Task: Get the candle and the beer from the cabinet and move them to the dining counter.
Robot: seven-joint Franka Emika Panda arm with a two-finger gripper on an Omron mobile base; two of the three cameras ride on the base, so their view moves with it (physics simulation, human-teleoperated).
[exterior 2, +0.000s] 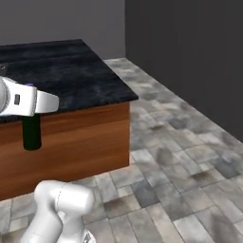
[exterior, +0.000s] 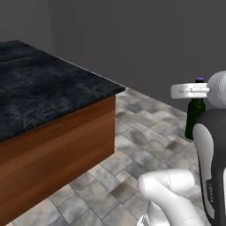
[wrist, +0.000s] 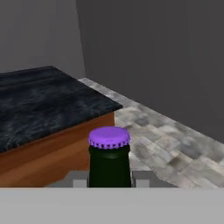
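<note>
Hand view: the hand (wrist: 109, 178) clamps the beer (wrist: 109, 159) — slim green glass, ridged purple cap — near the veined dining counter (wrist: 39, 105).

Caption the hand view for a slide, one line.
Gripper holding the purple-capped beer upright, with the black marble dining counter ahead at left and grey tiled floor beyond.

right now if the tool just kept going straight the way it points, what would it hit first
Probably the grey wall. The tool, shut on the beer, looks past the corner of the dining counter and over bare tiled floor. Nothing stands in that line, though depth is hard to judge.
</note>
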